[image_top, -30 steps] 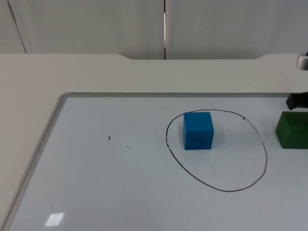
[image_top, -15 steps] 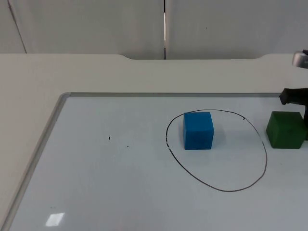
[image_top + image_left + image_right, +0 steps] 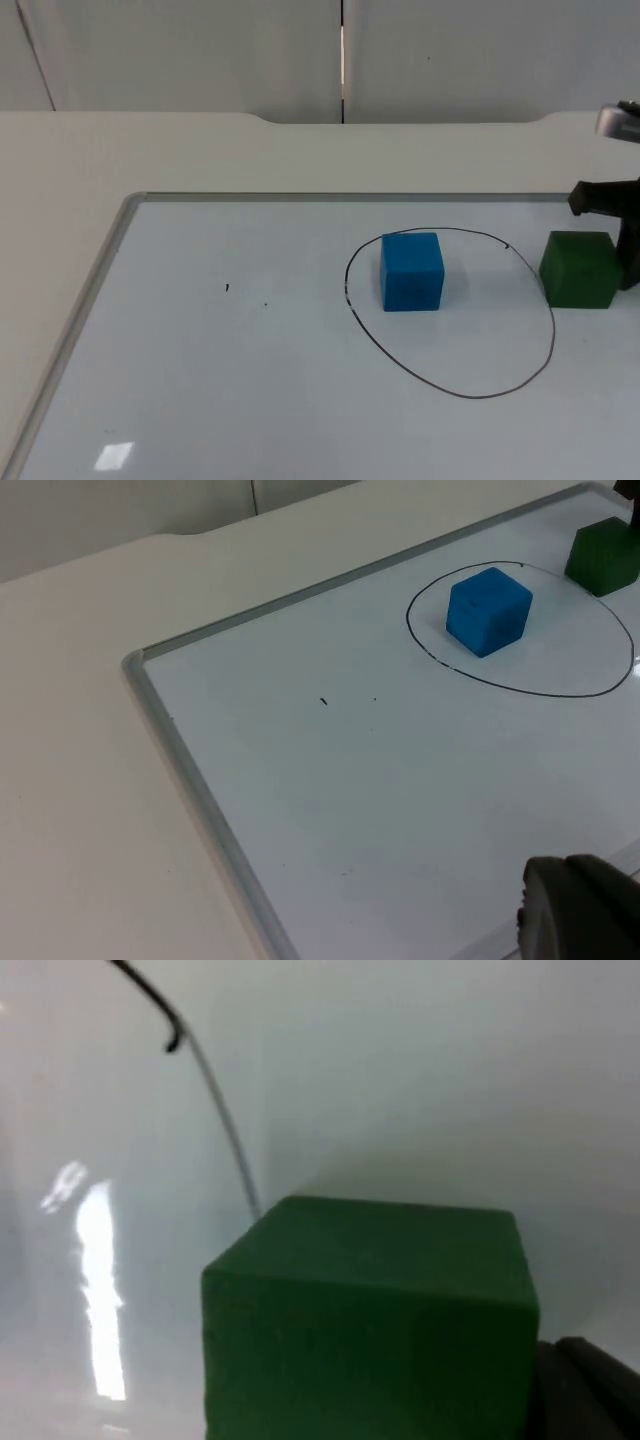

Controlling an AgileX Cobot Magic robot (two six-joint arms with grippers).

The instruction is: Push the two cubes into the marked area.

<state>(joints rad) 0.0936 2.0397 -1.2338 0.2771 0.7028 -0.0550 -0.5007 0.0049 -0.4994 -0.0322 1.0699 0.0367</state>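
A blue cube (image 3: pixel 411 271) (image 3: pixel 488 611) stands inside the hand-drawn black oval (image 3: pixel 480 397) (image 3: pixel 520 692) on the whiteboard, toward its upper left. A green cube (image 3: pixel 578 268) (image 3: pixel 603 555) (image 3: pixel 370 1320) sits at the oval's right side, its left edge just reaching the line (image 3: pixel 225 1120). My right gripper (image 3: pixel 628 245) is pressed against the green cube's right face, low on the board. My left gripper (image 3: pixel 580 910) waits far from both cubes, off the board's near left side.
The whiteboard's grey frame (image 3: pixel 100 270) (image 3: pixel 180 750) runs along the left and back; beyond it lies the beige table top. Small black specks (image 3: pixel 227 288) mark the board left of the oval. The grey partition wall stands behind.
My right gripper has moved left, sliding the green cube from the picture's right edge up to the oval's line. The blue cube and the left arm stayed put.
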